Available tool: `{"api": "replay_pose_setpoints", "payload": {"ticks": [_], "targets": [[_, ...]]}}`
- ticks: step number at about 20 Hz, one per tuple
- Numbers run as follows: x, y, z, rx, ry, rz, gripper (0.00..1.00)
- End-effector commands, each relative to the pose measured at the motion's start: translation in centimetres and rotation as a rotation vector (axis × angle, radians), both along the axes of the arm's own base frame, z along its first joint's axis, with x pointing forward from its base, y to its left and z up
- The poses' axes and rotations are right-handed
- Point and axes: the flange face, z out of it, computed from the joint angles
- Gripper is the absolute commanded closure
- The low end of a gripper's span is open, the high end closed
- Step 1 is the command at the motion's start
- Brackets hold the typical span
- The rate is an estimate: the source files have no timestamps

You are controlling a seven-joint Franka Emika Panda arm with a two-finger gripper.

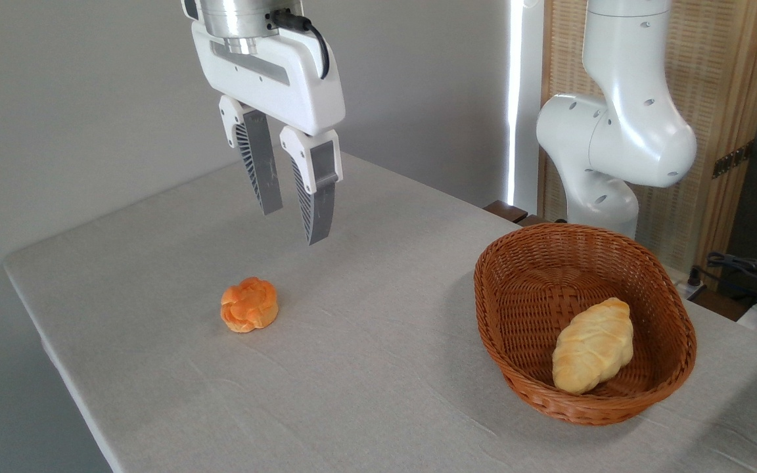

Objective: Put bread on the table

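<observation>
The big table (365,368) comes closest to us. It has a light grey cloth on it, with a few soft wrinkles. It fills most of the view.

The white robot arm (615,131) stands behind the table, on the right side, by a wooden screen (727,98).

A brown wicker basket (674,309) sits on the table at the right. A long, pale yellow loaf (593,345) lies inside it, leaning on the near wall.

The claw (296,226) hangs in the air over the left part of the table. It points down. Its two grey fingers (261,164) are fully open with a wide gap between them, and they hold nothing.

The bread (250,304) is a small round orange bun with a bumpy top like a flower. It sits on the cloth by itself, well apart from the basket. It is below the claw and a bit to the left and nearer to us. The claw does not touch it, and there is clear space between the fingertips and the bun.
</observation>
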Motion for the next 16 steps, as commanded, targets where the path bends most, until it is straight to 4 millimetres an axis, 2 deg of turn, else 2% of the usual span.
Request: {"api": "replay_pose_setpoints", "payload": {"ticks": [1,7,16], "targets": [[-0.3,0.8,0.4,0.004,0.001,-0.002,0.00],[0.0,0.7,0.4,0.004,-0.015,-0.007,0.00],[0.4,-0.5,-0.3,0.037,-0.005,-0.052,0.00]]}}
